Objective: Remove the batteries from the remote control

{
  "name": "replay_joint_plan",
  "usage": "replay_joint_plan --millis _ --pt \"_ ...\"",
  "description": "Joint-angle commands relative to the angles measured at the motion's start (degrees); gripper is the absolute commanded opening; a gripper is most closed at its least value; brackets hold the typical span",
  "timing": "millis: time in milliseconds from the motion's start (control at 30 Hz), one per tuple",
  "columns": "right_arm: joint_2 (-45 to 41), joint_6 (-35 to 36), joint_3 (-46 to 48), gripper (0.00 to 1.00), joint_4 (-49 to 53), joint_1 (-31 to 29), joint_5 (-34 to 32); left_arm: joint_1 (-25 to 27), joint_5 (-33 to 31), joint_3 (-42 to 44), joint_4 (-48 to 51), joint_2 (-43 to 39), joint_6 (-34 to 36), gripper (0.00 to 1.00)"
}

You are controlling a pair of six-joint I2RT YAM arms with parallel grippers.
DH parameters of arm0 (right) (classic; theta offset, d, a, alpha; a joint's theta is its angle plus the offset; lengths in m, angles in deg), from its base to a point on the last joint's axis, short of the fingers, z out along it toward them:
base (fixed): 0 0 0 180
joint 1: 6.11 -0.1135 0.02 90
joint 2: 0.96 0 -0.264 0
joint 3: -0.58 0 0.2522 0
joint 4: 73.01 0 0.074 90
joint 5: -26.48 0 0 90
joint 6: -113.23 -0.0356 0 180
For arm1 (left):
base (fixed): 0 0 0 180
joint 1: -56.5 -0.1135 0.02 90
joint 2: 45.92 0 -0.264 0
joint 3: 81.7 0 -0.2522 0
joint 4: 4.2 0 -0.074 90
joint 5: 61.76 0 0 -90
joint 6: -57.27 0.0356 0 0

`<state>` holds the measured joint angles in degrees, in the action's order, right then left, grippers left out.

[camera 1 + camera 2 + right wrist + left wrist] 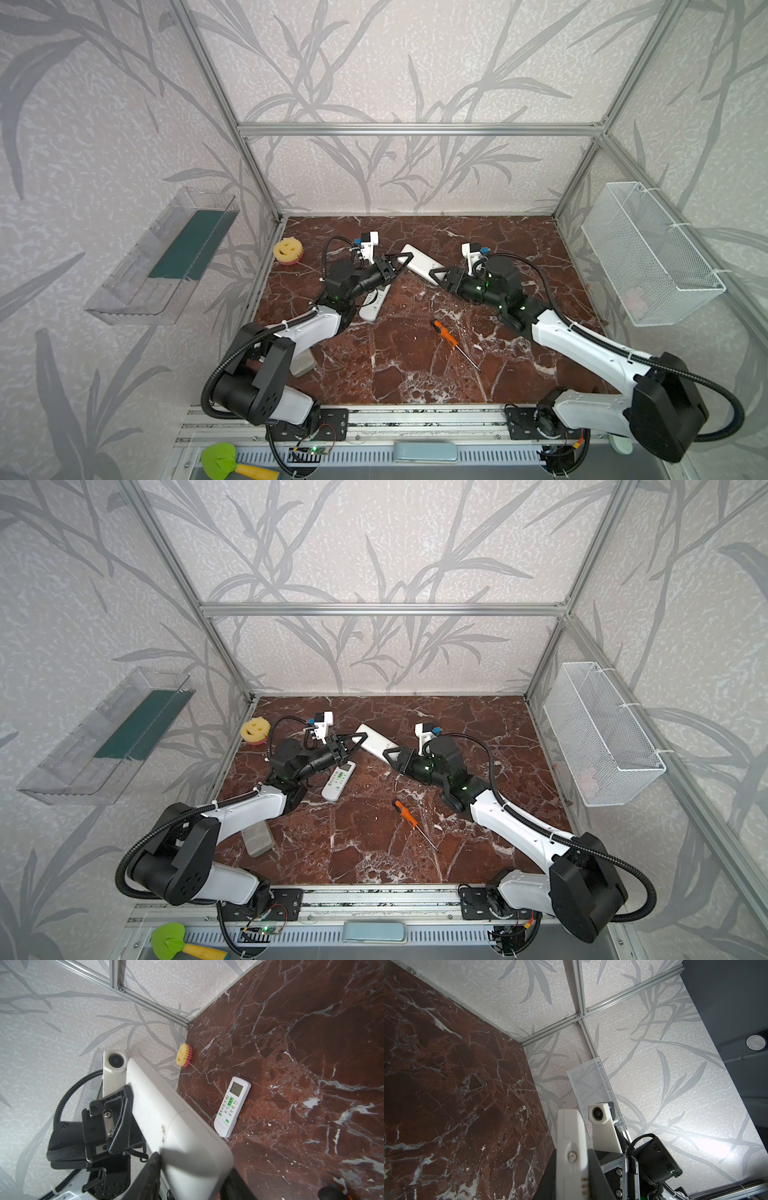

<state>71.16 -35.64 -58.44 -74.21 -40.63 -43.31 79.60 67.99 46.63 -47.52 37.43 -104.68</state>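
The left gripper [401, 262] clenches the long white remote [422, 259] at its 10 o'clock end; the right gripper [435, 275] straddles its 4 o'clock end, grip unclear. No batteries show, likely inside. Mismatched pulls could wrench it loose

**Both grippers meet on one remote**

In both top views the left arm [307, 328] extends from its base at 7 o'clock toward 1 o'clock. The right arm [582, 345] extends from 5 o'clock toward 10 o'clock. The left gripper [404, 262] is clamped on the white remote control [419, 259]. The right gripper [435, 276] straddles the remote's other end, and its grip is unclear.
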Motion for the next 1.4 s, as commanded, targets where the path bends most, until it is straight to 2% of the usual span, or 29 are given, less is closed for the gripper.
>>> replay_joint_plan --millis 0,133,233,400,667,833,1033,1267,1367 --pt "0.8 -0.1 0.3 0.38 -1.8 0.0 0.7 0.5 1.1 -1.6 -1.8 -2.0 -0.2 0.0" --pt "0.8 -0.6 0.9 0.32 -2.0 -0.1 0.3 0.6 0.9 -1.4 1.6 -3.4 1.9 0.0" --pt "0.7 -1.1 1.4 0.32 -2.3 0.0 0.2 0.6 0.8 -1.5 3.8 -4.4 3.3 0.0" --pt "-0.3 -0.8 2.0 0.41 -0.8 0.0 -1.2 0.6 0.6 -1.6 6.3 -5.6 4.9 0.0" --pt "-2.5 0.9 2.6 0.34 3.6 0.0 -3.3 0.6 0.3 -1.7 10.3 -7.2 7.6 0.0" --pt "-3.4 0.5 3.0 0.33 3.5 0.0 -3.5 0.6 0.1 -2.5 14.8 -8.7 10.5 0.0" --pt "-3.2 -1.0 3.2 0.33 1.6 0.0 -2.6 0.6 0.1 -2.6 15.5 -8.3 11.1 0.0" --pt "-4.2 -1.6 3.5 0.34 0.5 0.0 -2.2 0.6 -0.7 -2.1 15.5 -7.8 11.3 0.0" --pt "-4.8 -1.8 3.8 0.4 0.6 0.0 -2.4 0.6 -1.2 -1.9 15.1 -7.6 11.4 0.0"
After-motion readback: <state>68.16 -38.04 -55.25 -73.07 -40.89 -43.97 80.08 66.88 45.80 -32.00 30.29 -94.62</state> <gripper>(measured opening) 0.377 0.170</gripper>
